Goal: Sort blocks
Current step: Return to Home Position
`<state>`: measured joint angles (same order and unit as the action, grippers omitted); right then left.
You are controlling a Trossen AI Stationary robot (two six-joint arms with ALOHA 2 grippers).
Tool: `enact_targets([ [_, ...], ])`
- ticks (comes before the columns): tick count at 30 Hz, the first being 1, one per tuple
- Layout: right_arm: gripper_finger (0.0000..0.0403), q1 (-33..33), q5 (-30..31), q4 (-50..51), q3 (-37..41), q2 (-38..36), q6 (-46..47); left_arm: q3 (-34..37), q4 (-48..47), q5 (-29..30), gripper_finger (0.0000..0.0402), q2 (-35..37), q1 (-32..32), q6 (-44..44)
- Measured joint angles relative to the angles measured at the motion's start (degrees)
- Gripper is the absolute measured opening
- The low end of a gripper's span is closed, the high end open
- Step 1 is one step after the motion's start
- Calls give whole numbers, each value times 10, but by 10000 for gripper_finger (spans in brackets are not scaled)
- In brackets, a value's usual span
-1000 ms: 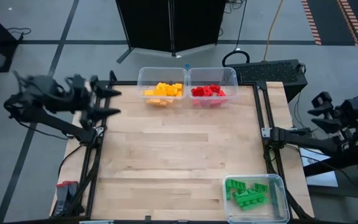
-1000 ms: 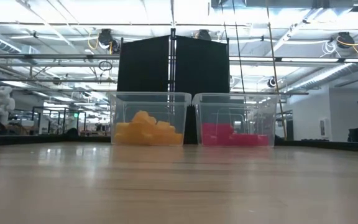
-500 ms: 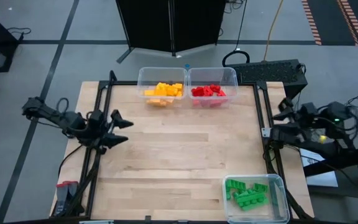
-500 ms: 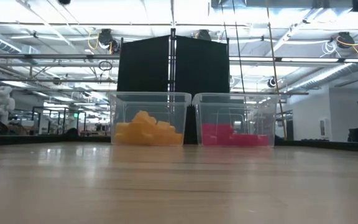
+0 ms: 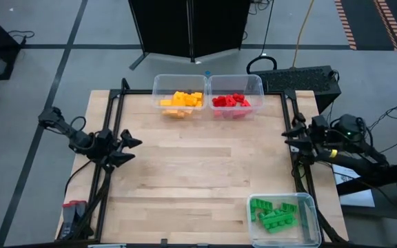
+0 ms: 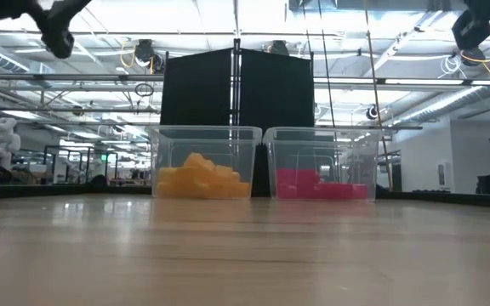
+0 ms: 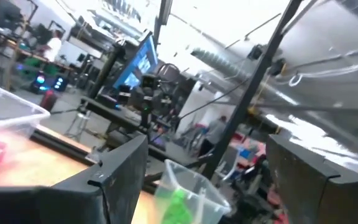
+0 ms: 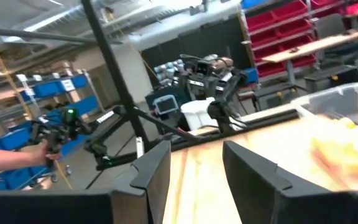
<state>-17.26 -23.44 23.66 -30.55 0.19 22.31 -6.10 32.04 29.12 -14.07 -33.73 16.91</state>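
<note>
Resting in three clear bins, the blocks are grouped by colour; the yellow-orange blocks (image 5: 181,102) lie heaped in the far-left bin (image 5: 157,88); the red blocks (image 5: 231,101) lie in the far-right bin (image 5: 259,86), which stands just beside the first along the far edge of the table (image 5: 198,172); the green blocks (image 5: 274,213) lie in the near-right bin (image 5: 310,207) at the table's near right corner, well apart from the other two. No loose block shows on the bare wood between the bins. In the low view the yellow-orange and red heaps sit side by side behind the clear walls, in front of a black panel (image 6: 235,85).

The left gripper (image 5: 135,149) sits over the table's left edge, about midway along it, pointing inward; its fingers stand apart and hold nothing; the left wrist view confirms a wide gap between them. The right gripper (image 5: 288,136) sits at the table's right edge, facing inward; its fingers are likewise spread and empty. Both grippers are well apart from every bin.
</note>
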Motion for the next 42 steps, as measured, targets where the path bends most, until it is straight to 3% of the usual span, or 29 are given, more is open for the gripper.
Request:
enact_targets([
  [8,144,0,27,-25,28,0,-1,49,-52,-12,287,137,-26,7],
  [16,144,0,51,66,33,0,11,48,-113,-16,287,140,-38,20],
  [23,144,2,2,-57,118,-1,-12,50,-151,76,287,140,-38,-7],
  [25,144,2,-10,-98,161,-1,13,57,-153,76,287,140,-38,3],
  [31,144,2,-36,-347,290,-1,79,57,-209,54,287,140,-38,35],
  [36,144,1,0,-308,298,-1,75,57,-279,49,287,140,-38,50],
  [42,144,1,6,-278,297,8,29,57,-279,45,287,134,-38,-52],
])
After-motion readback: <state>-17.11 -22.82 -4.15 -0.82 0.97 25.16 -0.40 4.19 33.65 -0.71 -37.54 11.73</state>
